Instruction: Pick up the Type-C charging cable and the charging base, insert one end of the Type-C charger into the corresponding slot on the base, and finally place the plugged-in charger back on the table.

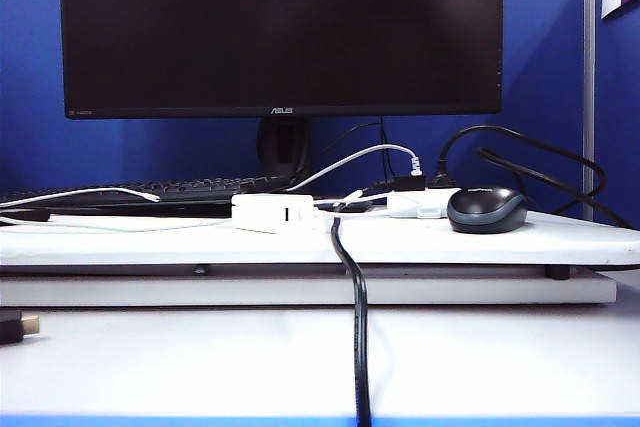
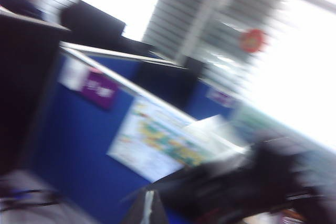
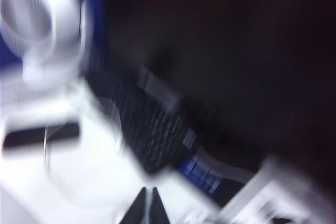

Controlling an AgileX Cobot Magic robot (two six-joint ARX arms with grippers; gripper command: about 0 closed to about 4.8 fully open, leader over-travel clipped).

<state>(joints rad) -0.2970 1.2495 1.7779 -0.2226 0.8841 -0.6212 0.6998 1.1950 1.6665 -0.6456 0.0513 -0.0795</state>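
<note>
The charging base (image 1: 272,213), a flat white block, lies on the table (image 1: 520,242) in front of the monitor stand. A thin white Type-C charging cable (image 1: 90,193) runs in from the left over the keyboard's front and ends in a small tip. Neither arm appears in the exterior view. My left gripper (image 2: 148,209) is shut and points up at a blue partition; only a pale sliver shows between its dark fingers, and the view is blurred. My right gripper (image 3: 148,206) is nearly shut, most likely on something thin, above the white table near the keyboard (image 3: 142,124).
A black monitor (image 1: 280,27) fills the back. A black mouse (image 1: 487,209) and a small white box with black plugs (image 1: 420,203) sit on the right. A thick black cable (image 1: 358,327) hangs over the table's front edge. A black plug (image 1: 15,325) lies at the left edge.
</note>
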